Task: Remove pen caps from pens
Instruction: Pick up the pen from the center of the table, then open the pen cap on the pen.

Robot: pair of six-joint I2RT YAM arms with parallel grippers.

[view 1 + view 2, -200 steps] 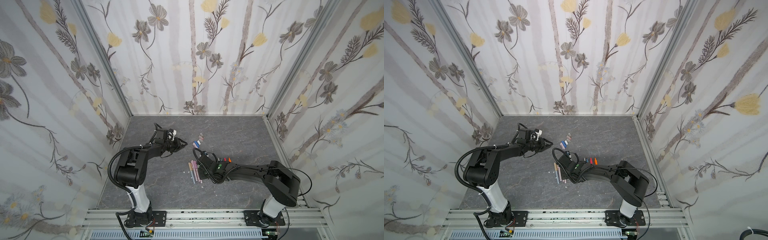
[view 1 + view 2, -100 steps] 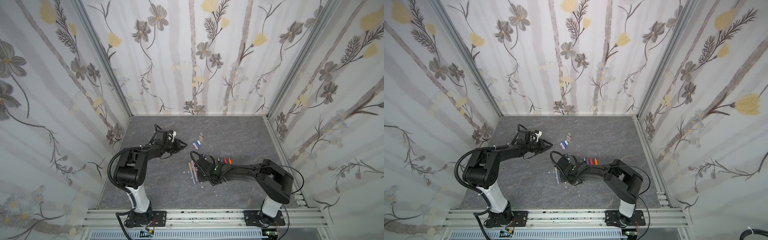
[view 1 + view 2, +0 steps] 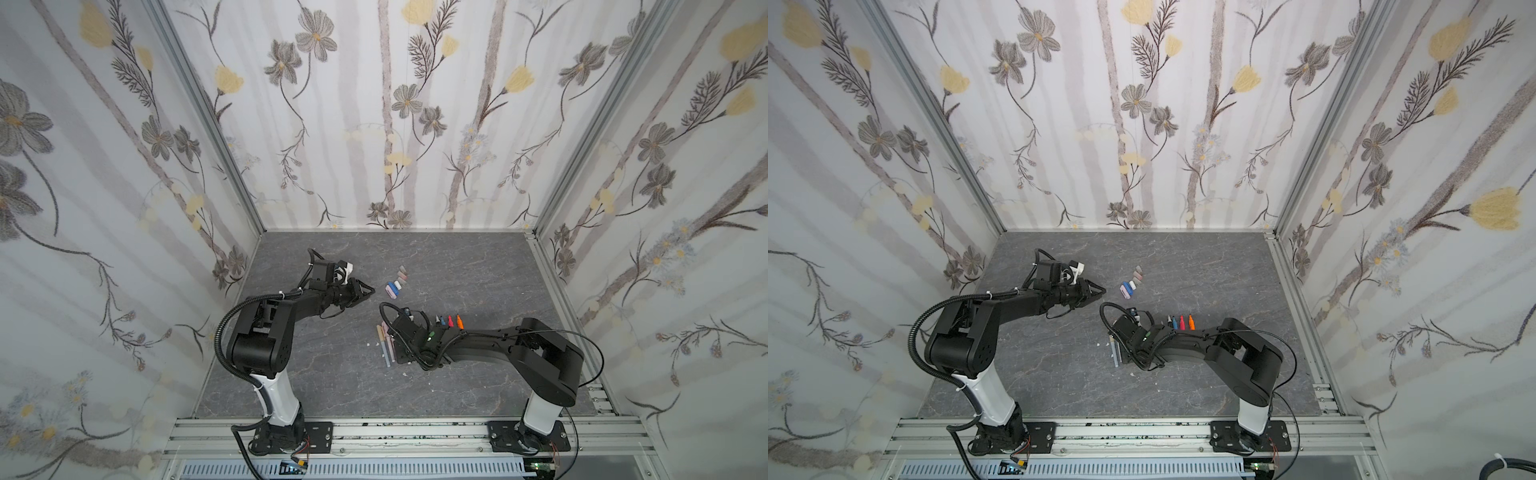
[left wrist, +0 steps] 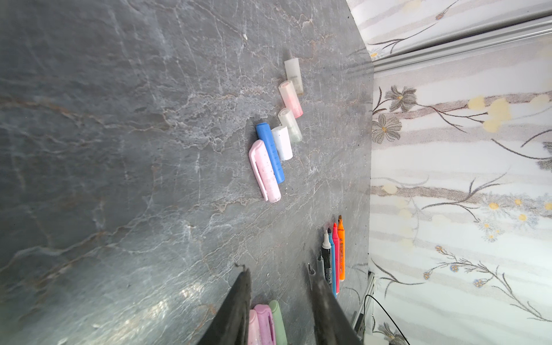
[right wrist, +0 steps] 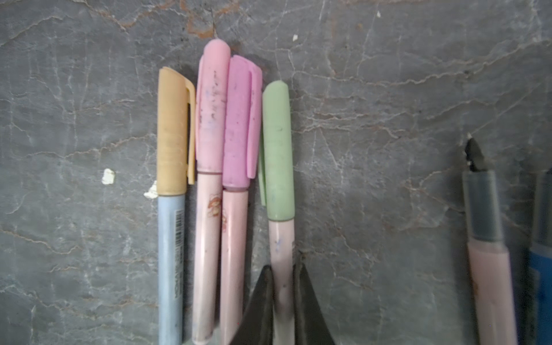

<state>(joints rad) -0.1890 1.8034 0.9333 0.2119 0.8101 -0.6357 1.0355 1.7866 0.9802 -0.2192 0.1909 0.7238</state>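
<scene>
At the right gripper (image 5: 283, 265), the jaws are clamped on the pale pink barrel of the green-capped pen (image 5: 277, 179), below its cap. That pen lies flat on the grey veined table (image 5: 388, 89) with its cap seated.

Just beside the green-capped pen lie three more capped pens in a close row. They carry a lilac cap (image 5: 239, 119), a pink cap (image 5: 212, 107) and a tan cap (image 5: 173, 131), the last on a blue-grey barrel. On the opposite side, well apart, lies an uncapped pen (image 5: 484, 209) with a dark tip.

Farther off, toward the right arm, four uncapped markers (image 3: 449, 321) lie side by side: black-and-white, blue, red-pink and orange.

Six loose caps (image 4: 270, 152) are clustered beyond the green-capped pen, toward the back wall: pink, blue, white and three translucent.

The left gripper (image 4: 277, 274) hangs near those caps, jaws parted, grasping nothing.
</scene>
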